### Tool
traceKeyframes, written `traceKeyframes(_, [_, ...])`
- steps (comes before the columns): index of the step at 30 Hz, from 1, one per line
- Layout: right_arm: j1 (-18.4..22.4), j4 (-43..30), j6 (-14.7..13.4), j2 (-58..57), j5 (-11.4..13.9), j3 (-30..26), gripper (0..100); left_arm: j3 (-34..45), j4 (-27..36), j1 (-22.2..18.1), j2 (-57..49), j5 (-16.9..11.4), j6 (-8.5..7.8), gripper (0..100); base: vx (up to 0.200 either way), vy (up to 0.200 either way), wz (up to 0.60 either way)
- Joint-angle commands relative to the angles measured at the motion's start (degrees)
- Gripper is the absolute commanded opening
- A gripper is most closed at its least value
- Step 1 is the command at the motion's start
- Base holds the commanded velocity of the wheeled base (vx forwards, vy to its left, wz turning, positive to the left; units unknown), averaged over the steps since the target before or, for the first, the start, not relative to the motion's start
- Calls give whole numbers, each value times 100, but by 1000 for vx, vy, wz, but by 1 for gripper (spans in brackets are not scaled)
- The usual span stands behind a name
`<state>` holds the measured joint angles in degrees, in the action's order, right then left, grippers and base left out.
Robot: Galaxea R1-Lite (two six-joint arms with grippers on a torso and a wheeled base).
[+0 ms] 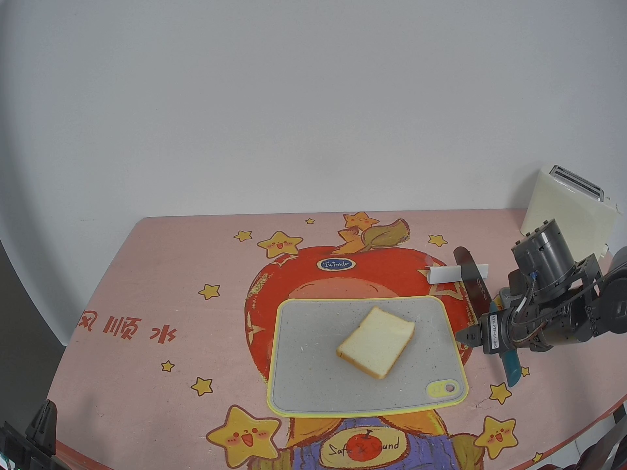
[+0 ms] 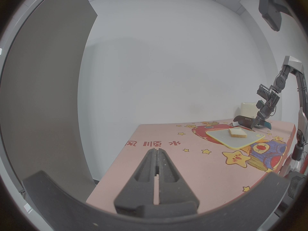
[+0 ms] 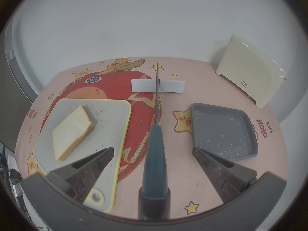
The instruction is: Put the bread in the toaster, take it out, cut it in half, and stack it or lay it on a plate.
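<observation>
Lying flat on the cutting board [image 1: 313, 360] mid-counter [image 1: 163, 282] is the bread [image 1: 377, 341], one whole slice. At the board's 3 o'clock the right pincer [image 3: 152, 151] gapes wide astride the knife [image 1: 473, 275] handle, not touching it; the toaster [image 1: 568, 213] stands at 2 o'clock. The left pincer [image 2: 157, 151] is pressed closed, off the counter's 8 o'clock corner

A bare test room: plain white walls [image 1: 313, 86] behind a cartoon-printed table [image 1: 163, 295].

The right arm [image 1: 581, 311] is bent in from the right, wrist pointing left; the right end effector [image 3: 152, 151] sits low, its two fingers spread wide. The left end effector [image 2: 157, 151] hangs at the near left, fingers pressed together.
</observation>
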<state>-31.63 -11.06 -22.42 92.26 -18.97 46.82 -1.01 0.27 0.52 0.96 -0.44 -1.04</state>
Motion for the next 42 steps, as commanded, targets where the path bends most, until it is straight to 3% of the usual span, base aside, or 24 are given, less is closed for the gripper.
traceKeyframes(1, [-1,-2,1,38,-2,-7,100,92,0,0,9,0,-2,0,0,0,0])
traceKeyframes(27, [-132,25,-52,-182,-125,-305,100,92,0,0,0,0,7,0,0,0,0])
traceKeyframes(42, [-291,1290,-43,-428,-327,-1167,100,92,0,0,0,0,7,0,0,0,0])
